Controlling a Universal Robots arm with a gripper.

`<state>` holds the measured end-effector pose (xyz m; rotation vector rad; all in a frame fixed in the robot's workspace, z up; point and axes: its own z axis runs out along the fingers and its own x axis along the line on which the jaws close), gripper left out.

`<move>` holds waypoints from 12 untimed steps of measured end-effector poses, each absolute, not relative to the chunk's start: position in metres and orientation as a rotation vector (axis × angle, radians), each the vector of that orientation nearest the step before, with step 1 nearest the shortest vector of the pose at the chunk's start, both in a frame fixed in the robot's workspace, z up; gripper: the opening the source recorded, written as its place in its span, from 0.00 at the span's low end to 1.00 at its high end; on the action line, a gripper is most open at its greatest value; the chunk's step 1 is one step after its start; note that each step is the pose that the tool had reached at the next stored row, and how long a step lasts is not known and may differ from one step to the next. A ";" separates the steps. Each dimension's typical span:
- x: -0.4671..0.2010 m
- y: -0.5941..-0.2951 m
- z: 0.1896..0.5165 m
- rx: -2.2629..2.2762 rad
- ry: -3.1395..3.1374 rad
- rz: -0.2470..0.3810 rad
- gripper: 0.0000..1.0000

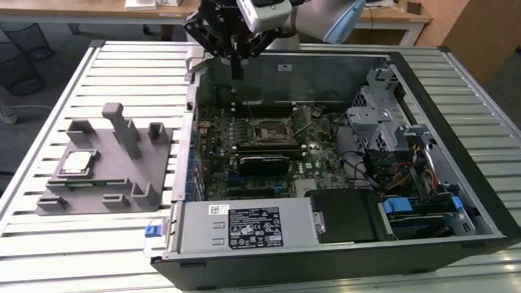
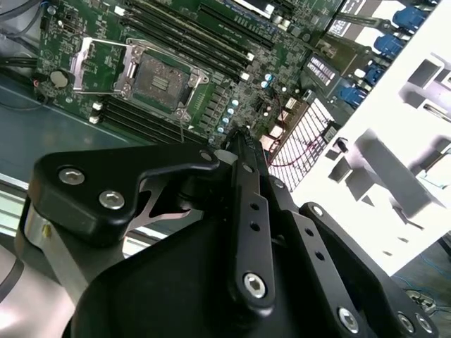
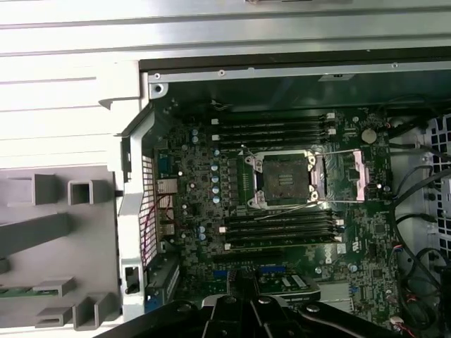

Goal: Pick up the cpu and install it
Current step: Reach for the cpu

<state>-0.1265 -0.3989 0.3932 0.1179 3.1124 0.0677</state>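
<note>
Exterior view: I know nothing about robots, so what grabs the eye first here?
The big black open computer case sits on a slatted metal table, its green motherboard bare with an open metal-framed socket in the middle. The robot's black hand hangs above the case's far edge. On the exterior view's left, the small silver-white square cpu lies on a grey plastic fixture.

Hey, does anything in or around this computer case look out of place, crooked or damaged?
Nothing looks damaged or spilled. The socket stands open and empty, its metal cover plate flipped aside, as an install needs. The cpu lies flat in the grey holder outside the case.
</note>
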 end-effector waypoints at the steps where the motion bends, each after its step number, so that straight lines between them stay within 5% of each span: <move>1: -0.127 -0.399 0.393 0.118 3.112 0.068 0.11; 12: -0.135 -0.399 0.392 0.118 3.113 0.068 0.11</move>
